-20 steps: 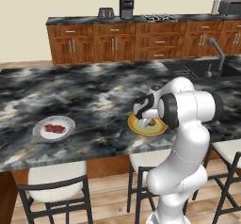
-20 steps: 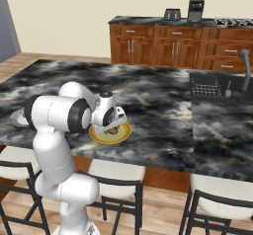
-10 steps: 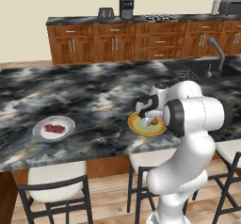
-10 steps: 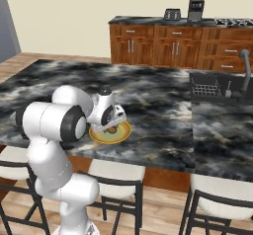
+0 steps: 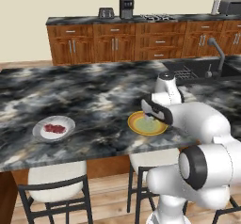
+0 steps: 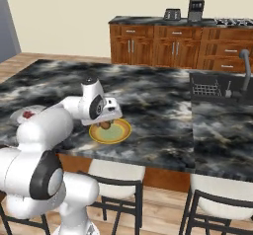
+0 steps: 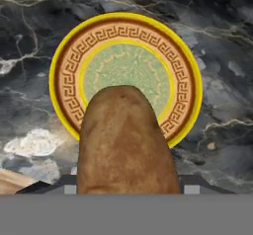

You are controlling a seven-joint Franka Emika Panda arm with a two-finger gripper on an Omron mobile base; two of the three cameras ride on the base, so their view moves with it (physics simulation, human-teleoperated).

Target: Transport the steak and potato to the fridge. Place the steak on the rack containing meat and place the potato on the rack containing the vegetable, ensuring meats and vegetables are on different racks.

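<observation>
The gripper (image 6: 105,124) held the potato (image 7: 126,145) between its fingers, above the yellow plate (image 7: 188,76), which lay just below the fingertips. The steak (image 5: 55,128) sat on a grey plate (image 5: 38,134) well off to one side on the counter (image 5: 94,96).

The risk, as I judged it, was a slip: the potato is smooth and rounded, and the finger pads could not be seen, so how well centred the grip was stayed unclear. A fast swing toward the fridge might roll it out.

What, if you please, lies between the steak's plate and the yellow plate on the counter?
Bare marble counter separates the steak plate from the yellow plate, per the left base view.
</observation>
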